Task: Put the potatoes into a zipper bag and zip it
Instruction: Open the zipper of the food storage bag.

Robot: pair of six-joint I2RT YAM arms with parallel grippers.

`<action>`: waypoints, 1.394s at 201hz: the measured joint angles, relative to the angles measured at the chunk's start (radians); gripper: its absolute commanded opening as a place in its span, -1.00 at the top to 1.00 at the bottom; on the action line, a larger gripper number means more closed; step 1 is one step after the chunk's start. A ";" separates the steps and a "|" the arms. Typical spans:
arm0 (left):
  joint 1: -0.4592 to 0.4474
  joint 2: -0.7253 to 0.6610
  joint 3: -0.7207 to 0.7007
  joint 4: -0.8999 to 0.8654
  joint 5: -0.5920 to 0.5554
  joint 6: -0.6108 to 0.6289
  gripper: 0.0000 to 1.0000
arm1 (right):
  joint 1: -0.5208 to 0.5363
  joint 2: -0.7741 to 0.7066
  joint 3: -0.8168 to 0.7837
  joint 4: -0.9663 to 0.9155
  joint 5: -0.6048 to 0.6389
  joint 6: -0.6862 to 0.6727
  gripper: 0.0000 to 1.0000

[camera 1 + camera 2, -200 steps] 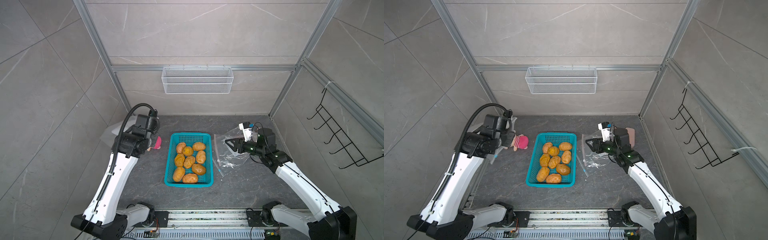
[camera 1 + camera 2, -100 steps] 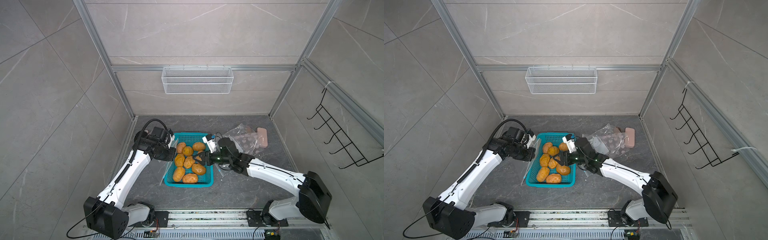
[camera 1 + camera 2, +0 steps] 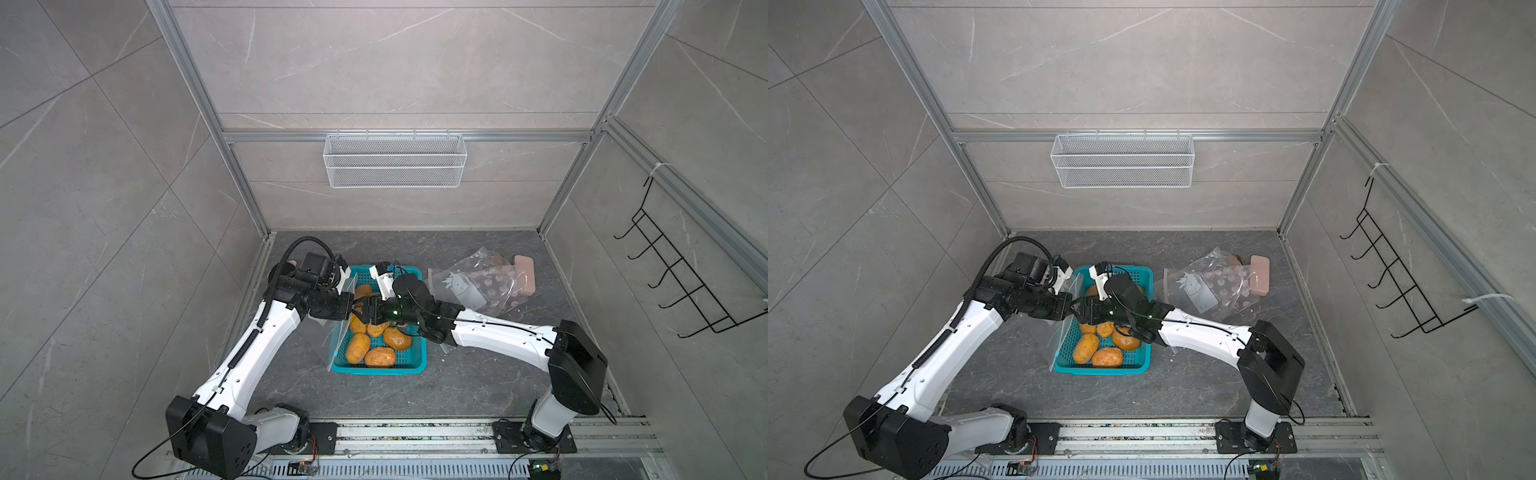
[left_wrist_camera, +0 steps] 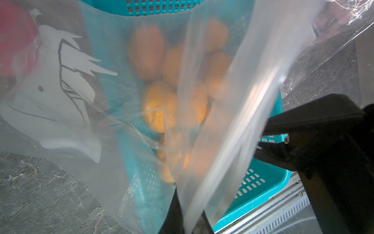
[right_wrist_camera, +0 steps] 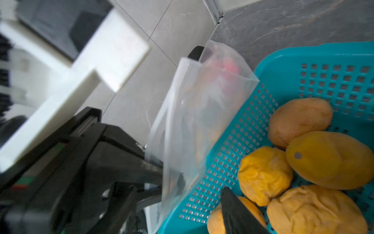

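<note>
The potatoes lie heaped in a teal basket at the middle of the dark stone surface. Several are hidden under the arms in both top views.

The left end effector is pressed together on the top edge of a clear zipper bag, which hangs down over the basket's left wall. In the left wrist view the potatoes show blurred through the bag's plastic, and a white printed figure is on its side.

The right end effector reaches in from the right over the basket, just beside the left one. Its jaws are spread and pinch nothing. In the right wrist view one of its fingers hangs over the potatoes, close to the bag's edge.

At the far right of the surface lies a heap of crumpled clear bags, with a pink block touching it. A white wire basket hangs on the far wall.
</note>
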 measured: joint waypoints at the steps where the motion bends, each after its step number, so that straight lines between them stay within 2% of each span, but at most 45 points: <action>1: 0.000 0.000 0.000 0.000 0.000 0.000 1.00 | 0.000 0.002 0.002 -0.002 0.003 0.000 -0.29; 62: 0.002 0.000 0.006 0.000 0.001 -0.003 1.00 | 0.011 0.037 0.098 -0.159 0.150 -0.040 -0.07; 105: 0.002 0.000 0.006 0.000 0.000 -0.003 1.00 | 0.041 0.071 0.197 -0.289 0.243 -0.100 0.20; 160: 0.002 0.000 0.006 -0.001 -0.021 -0.003 1.00 | 0.065 0.129 0.244 -0.322 0.240 -0.101 1.00; 176: 0.002 0.000 0.006 -0.002 -0.033 -0.003 1.00 | 0.065 0.133 0.247 -0.321 0.233 -0.095 1.00; 193: 0.002 -0.003 0.005 -0.002 -0.034 -0.006 0.79 | 0.065 0.133 0.247 -0.319 0.227 -0.087 1.00; 209: 0.002 -0.023 -0.014 0.003 -0.036 -0.013 0.47 | 0.065 0.133 0.249 -0.313 0.219 -0.078 1.00; 220: 0.002 -0.046 -0.041 0.006 -0.035 -0.024 0.38 | 0.064 0.133 0.253 -0.309 0.214 -0.072 1.00; 256: 0.002 -0.115 -0.135 0.006 -0.042 -0.050 0.33 | 0.065 0.133 0.260 -0.289 0.198 -0.045 1.00; 280: 0.002 -0.139 -0.161 0.006 -0.061 -0.063 0.50 | 0.064 0.133 0.261 -0.287 0.190 -0.032 1.00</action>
